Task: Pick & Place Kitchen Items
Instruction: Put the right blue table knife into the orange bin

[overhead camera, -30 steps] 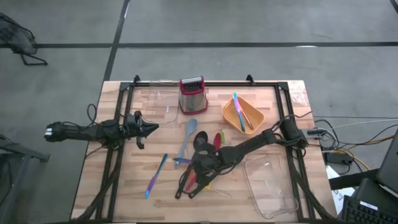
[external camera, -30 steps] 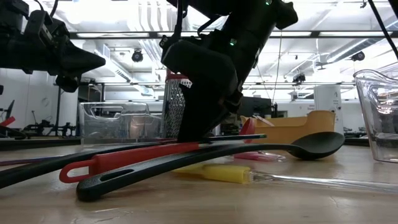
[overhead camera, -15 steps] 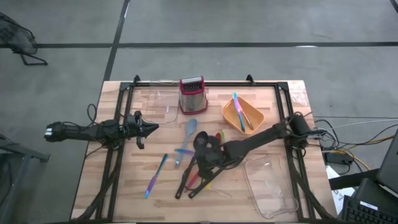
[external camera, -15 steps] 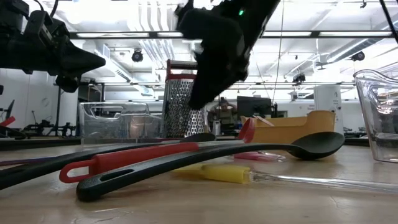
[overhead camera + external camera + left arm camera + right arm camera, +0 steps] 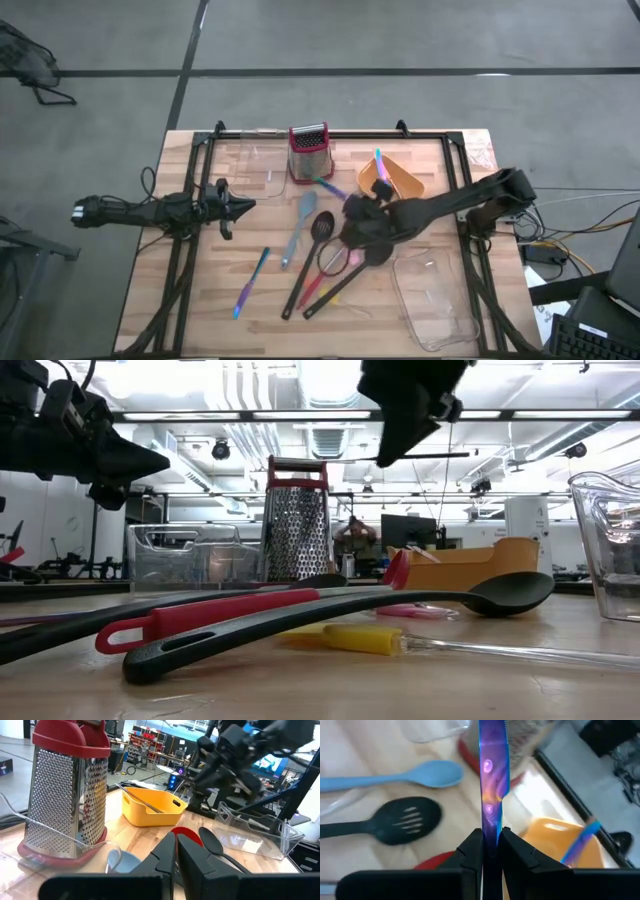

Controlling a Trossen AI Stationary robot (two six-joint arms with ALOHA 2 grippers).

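My right gripper [image 5: 352,207] hangs above the table's middle, between the utensil pile and the orange tray [image 5: 405,185], shut on a slim purple-blue utensil [image 5: 493,770]. The utensil's free end [image 5: 327,184] points toward the red-topped grater [image 5: 309,152]. On the table lie a blue spoon [image 5: 299,225], a black slotted spoon [image 5: 311,250], a red spoon [image 5: 220,612], a long black spoon [image 5: 400,603], a yellow-handled piece [image 5: 350,637] and a blue-purple utensil [image 5: 250,283]. My left gripper [image 5: 175,845] waits shut at the table's left. My right gripper pinches the purple-blue utensil by its narrow edges [image 5: 492,822] between its two fingers. The utensil runs on forward past the fingertips, at an angle to them; its back end shows behind the fingers. It is lifted clear of the table, about level, pointing toward the grater.
The orange tray holds a blue utensil [image 5: 382,170] and another slim one. A clear bin [image 5: 435,295] lies at the near right, another [image 5: 255,165] left of the grater. A black frame runs along the table's edges.
My right gripper has risen from the utensil pile and moved toward the far right, toward the orange tray, tipping up as it went. The slim purple-blue utensil has come up with it, lifted clear of the table. The other utensils stay on the table.
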